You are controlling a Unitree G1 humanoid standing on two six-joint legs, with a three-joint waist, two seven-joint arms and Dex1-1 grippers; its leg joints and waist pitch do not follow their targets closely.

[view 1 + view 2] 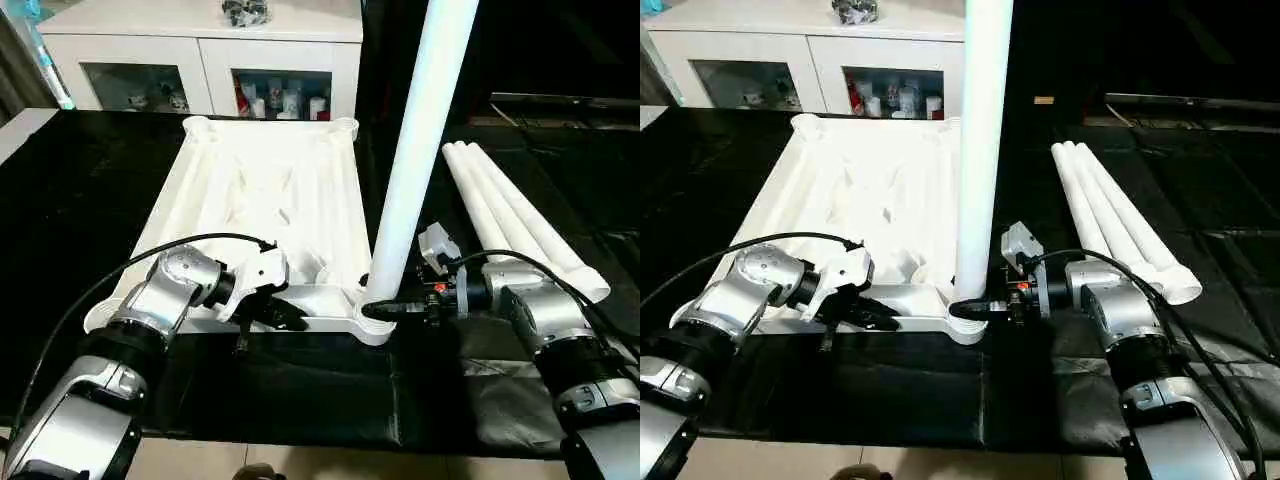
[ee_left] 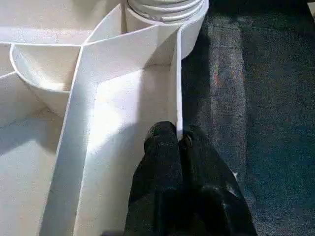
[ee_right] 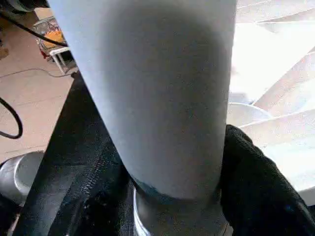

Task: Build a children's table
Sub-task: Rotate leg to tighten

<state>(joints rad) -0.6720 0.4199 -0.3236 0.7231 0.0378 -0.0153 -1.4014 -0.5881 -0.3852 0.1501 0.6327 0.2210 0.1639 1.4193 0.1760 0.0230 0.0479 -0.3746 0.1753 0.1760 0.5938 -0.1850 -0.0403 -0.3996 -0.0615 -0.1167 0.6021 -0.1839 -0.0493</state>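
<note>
The white table top [image 1: 270, 190] lies upside down on the black surface, ribs showing. One white leg [image 1: 415, 150] stands upright in the corner socket [image 1: 375, 325] at the near right. My right gripper [image 1: 385, 310] reaches in from the right at the leg's base; in the right wrist view its black fingers [image 3: 251, 177] sit against both sides of the leg [image 3: 157, 88]. My left gripper [image 1: 293, 320] is shut on the top's near rim, and the thin rim wall [image 2: 178, 98] runs between its fingers [image 2: 162, 152]. Three more legs [image 1: 510, 210] lie side by side to the right.
A white cabinet [image 1: 200, 50] with glass doors stands behind the table top. The black sheet [image 1: 300, 400] covers the work surface up to its near edge. Black cables loop from both forearms. A light floor shows below the near edge.
</note>
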